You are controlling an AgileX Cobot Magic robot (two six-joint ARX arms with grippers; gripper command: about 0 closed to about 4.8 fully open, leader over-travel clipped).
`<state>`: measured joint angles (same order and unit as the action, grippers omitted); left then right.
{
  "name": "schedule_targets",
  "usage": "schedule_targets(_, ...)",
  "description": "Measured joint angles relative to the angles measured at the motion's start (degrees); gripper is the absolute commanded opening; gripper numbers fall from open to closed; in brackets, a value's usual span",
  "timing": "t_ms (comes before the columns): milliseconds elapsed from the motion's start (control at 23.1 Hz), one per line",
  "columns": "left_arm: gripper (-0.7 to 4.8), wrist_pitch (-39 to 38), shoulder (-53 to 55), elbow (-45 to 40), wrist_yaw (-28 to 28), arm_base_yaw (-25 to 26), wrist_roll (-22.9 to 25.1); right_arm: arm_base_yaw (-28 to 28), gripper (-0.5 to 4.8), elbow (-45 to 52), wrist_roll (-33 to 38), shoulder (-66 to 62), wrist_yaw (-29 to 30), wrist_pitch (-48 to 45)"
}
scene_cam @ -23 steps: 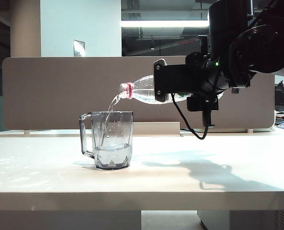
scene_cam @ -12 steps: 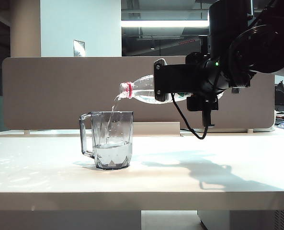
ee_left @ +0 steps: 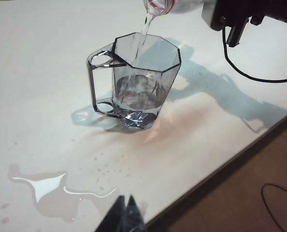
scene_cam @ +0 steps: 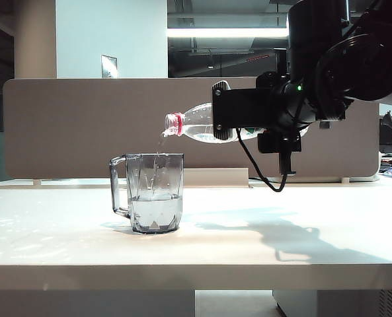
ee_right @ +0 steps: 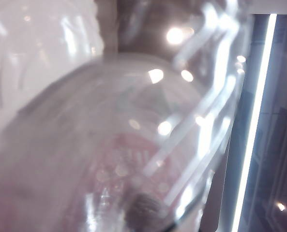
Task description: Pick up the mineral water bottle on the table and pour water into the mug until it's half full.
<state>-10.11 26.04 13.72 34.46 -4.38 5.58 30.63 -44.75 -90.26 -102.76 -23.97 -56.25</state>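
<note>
The mineral water bottle (scene_cam: 194,123) lies almost level above the table (scene_cam: 295,247), its red-ringed neck (scene_cam: 175,124) over the mug (scene_cam: 155,193). My right gripper (scene_cam: 236,120) is shut on the bottle's body. A thin stream of water (scene_cam: 158,150) falls from the mouth into the mug, which stands upright with its handle to the left. The right wrist view is filled by the blurred bottle (ee_right: 133,145) and its reddish label. In the left wrist view the mug (ee_left: 143,77) takes the stream (ee_left: 144,29) from the bottle neck (ee_left: 158,5). My left gripper (ee_left: 124,213) hangs shut and empty near the table's front edge.
A puddle of spilled water (ee_left: 41,186) and small drops lie on the table (ee_left: 37,72) near my left gripper. A black cable (scene_cam: 262,173) hangs from the right arm. A grey partition (scene_cam: 70,125) stands behind the table. The table's edge (ee_left: 240,151) runs close to the mug.
The water in the mug has risen a little and the stream keeps falling. Neither the bottle nor the arms have moved.
</note>
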Motion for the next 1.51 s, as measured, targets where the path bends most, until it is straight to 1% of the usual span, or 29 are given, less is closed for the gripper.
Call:
schedule_targets(952, -0.05, 0.0, 0.0, 0.0, 0.0, 0.0, 0.0, 0.0, 2.29, 0.0, -0.02, 0.0, 0.0, -0.04)
schedule_targets(1125, -0.05, 0.0, 0.0, 0.0, 0.0, 0.0, 0.0, 0.0, 2.29, 0.0, -0.76, 0.0, 0.0, -0.04)
schedule_targets(1254, -0.05, 0.0, 0.0, 0.0, 0.0, 0.0, 0.0, 0.0, 2.29, 0.0, -3.34, 0.0, 0.0, -0.07)
schedule_targets(1514, -0.05, 0.0, 0.0, -0.02, 0.0, 0.0, 0.0, -0.04, 2.29, 0.0, -3.69, 0.0, 0.0, -0.07)
